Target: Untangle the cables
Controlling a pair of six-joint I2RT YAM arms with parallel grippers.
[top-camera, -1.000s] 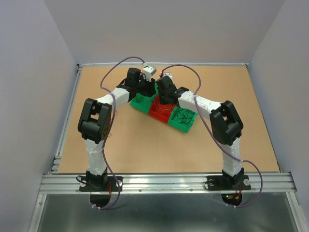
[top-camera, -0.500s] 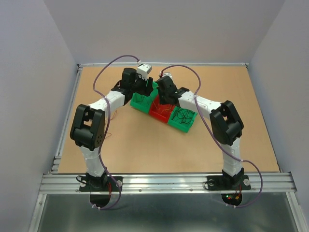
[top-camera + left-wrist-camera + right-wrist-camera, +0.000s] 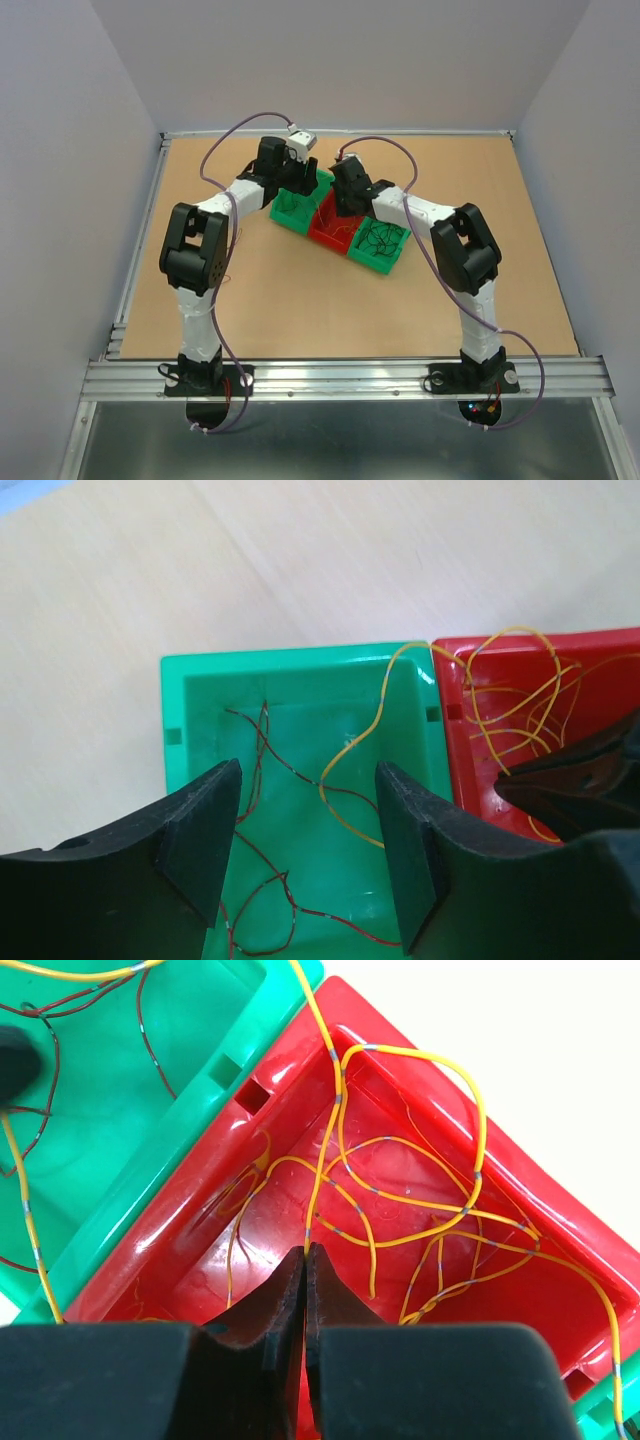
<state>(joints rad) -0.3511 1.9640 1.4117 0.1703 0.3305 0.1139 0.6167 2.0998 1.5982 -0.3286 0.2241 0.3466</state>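
Three small rectangular bins of glossy moulded plastic stand touching in a row on the tan board [image 3: 300, 310]. They are a green bin [image 3: 290, 662], a red bin [image 3: 500, 1155] and a second green bin [image 3: 385, 268].

The cables are hair-thin curly wires. Dark red strands [image 3: 262, 740] lie on the floor of the first green bin, yellow cables [image 3: 479, 1160] with small grey marks loop in the red one, and black strands [image 3: 378, 238] fill the second green one.

The left gripper [image 3: 307, 800] hangs over the first green bin with its matte black fingers spread apart and a yellow strand between them. The right gripper [image 3: 305, 1255] is above the red bin, its fingers pressed together on one yellow strand [image 3: 320, 1165]. That strand climbs over the shared wall into the green bin.

From above, the right wrist hides its pair of fingertips. Each wrist camera loses the near part of its bin behind its own fingers.
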